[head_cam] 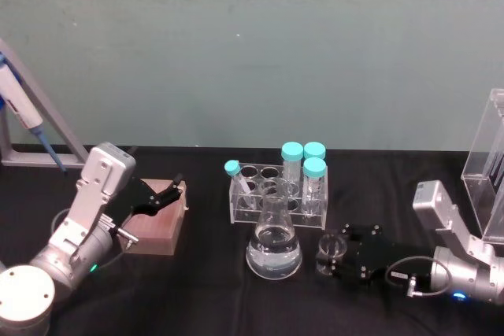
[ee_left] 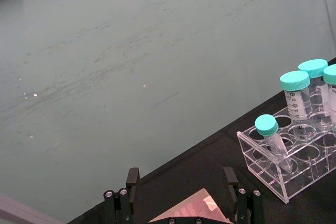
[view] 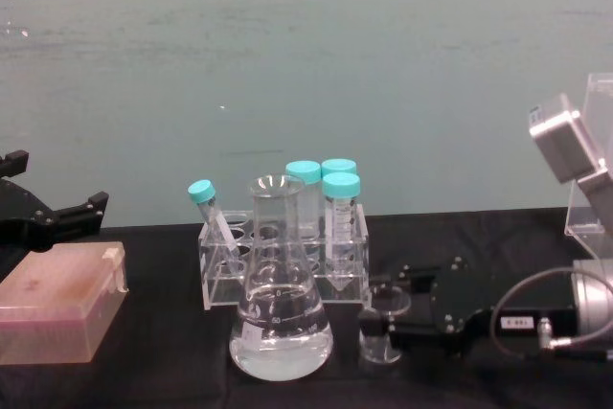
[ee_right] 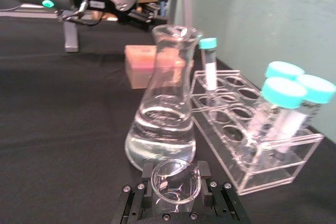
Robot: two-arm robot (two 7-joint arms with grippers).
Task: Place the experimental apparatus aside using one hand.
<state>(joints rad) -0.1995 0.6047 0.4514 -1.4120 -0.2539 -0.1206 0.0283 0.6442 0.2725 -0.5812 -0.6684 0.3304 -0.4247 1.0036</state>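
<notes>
Right tool (head_cam: 329,257) clamped on small beaker (ee_right: 176,181), lower right. Conical flask (head_cam: 274,245) just beside: a swing toward frame left could topple it. Left tool (head_cam: 175,194) idle, parted.

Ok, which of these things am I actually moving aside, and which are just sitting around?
Part of the job:
- small beaker, held in the jaws of the right gripper
- conical flask of clear liquid
- acrylic stand, at the right edge

Just lying about:
- tube rack
- brown box, under the open left gripper
- pipette stand, far left
</notes>
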